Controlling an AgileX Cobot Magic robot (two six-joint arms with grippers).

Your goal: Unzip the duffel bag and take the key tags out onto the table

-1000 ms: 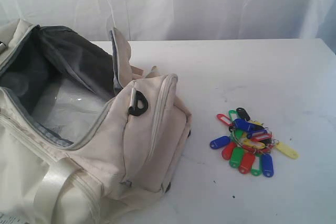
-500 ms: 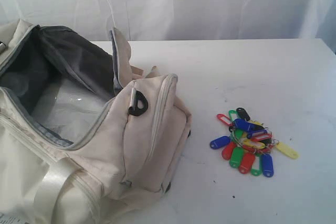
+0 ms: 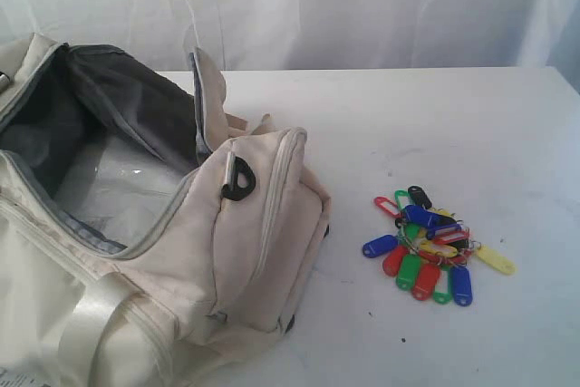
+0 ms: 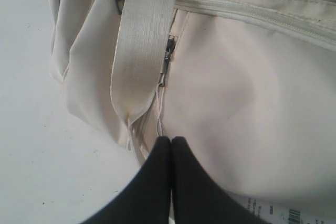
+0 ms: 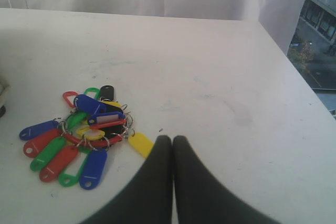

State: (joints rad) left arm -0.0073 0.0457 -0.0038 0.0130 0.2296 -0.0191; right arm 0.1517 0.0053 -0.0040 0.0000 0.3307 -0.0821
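The cream duffel bag (image 3: 181,251) lies on the left of the table (image 3: 435,124) with its main zip open and grey lining showing. The bunch of coloured key tags (image 3: 433,244) rests on the tabletop to the right of the bag, also seen as key tags (image 5: 79,140) in the right wrist view. My right gripper (image 5: 172,140) is shut and empty, held well above the table, short of the yellow tag. My left gripper (image 4: 171,141) is shut and empty, close to the bag's side (image 4: 252,93) below a webbing handle (image 4: 142,40). Neither gripper shows in the exterior view.
A white curtain (image 3: 362,6) hangs behind the table. A black D-ring (image 3: 237,178) sits on the bag's end pocket. A side-pocket zip pull (image 4: 165,61) hangs by the handle. A white barcode tag (image 4: 278,211) peeks out under the bag. The table's edge (image 5: 294,77) runs close by.
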